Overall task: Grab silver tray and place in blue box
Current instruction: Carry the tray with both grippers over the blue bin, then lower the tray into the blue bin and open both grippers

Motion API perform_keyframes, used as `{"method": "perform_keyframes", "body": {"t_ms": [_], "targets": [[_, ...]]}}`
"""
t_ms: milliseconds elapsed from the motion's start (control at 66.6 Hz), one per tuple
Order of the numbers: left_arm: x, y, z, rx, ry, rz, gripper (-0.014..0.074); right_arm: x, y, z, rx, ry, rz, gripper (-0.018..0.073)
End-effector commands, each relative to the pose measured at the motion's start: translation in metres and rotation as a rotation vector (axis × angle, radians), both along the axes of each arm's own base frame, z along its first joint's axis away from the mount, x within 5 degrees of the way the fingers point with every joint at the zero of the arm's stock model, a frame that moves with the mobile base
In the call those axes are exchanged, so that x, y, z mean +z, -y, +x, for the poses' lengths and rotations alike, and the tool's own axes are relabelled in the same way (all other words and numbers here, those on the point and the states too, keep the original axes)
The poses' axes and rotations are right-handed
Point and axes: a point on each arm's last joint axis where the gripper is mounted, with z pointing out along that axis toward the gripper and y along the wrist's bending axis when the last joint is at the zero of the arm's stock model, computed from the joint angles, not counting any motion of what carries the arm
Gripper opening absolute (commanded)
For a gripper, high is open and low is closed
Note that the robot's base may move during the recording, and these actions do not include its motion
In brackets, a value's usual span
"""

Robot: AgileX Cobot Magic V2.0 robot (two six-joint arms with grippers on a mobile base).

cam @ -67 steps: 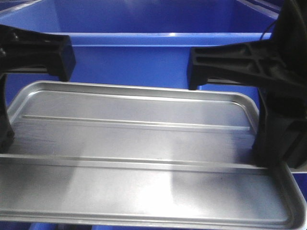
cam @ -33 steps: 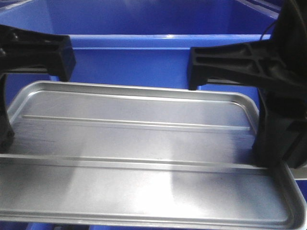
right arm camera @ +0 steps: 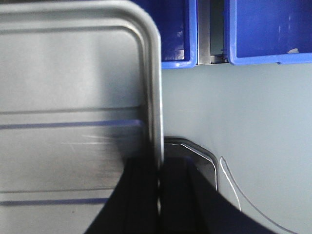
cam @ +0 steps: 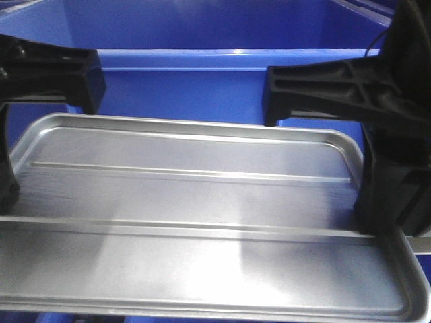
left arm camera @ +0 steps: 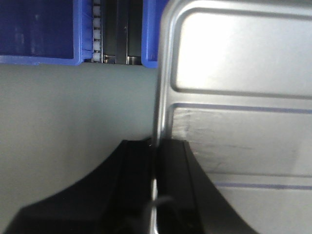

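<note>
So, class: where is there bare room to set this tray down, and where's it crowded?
Free: inside the blue box, beyond the silver tray; grey table outside each short rim. Crowded: both rims, clamped by left fingers and right fingers.

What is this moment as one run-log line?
left tool: shut on tray left edge | right tool: shut on tray right edge | tray: level, in front of blue box, not yet inside

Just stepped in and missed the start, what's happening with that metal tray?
Both arms hold the silver tray: the left pincer clamps its left rim, the right pincer its right rim. It sits roughly level between them, with the wall of the blue box rising just behind it; neither pincer has let go.
</note>
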Motion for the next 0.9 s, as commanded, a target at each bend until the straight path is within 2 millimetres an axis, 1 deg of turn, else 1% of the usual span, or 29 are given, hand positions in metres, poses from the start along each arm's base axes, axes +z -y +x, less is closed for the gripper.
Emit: {"method": "perform_keyframes", "body": {"t_ms": [0,225,360,585,736,886], "targets": [[0.014,0.002,0.000,-0.016,0.047,-0.062,-0.0009,0.017,-0.004,0.004,0.030,0.078,0.080,0.0069],[0.014,0.002,0.000,-0.043,0.050,-0.057,-0.0008,0.020,-0.006,0.005,0.044,0.091,0.095,0.0069],[0.020,0.001,-0.001,-0.057,0.059,-0.078,-0.0008,0.030,-0.008,0.006,0.076,0.110,0.097,0.0069],[0.053,0.000,-0.001,-0.096,0.109,-0.136,-0.0008,0.058,-0.014,0.009,0.127,0.158,0.125,0.0069],[0.072,-0.001,0.000,-0.109,0.136,-0.145,-0.0008,0.076,-0.013,0.010,0.142,0.174,0.107,0.0069],[0.093,0.001,0.001,-0.158,0.183,-0.181,-0.0008,0.101,-0.016,0.012,0.192,0.232,0.134,0.0069]]}}
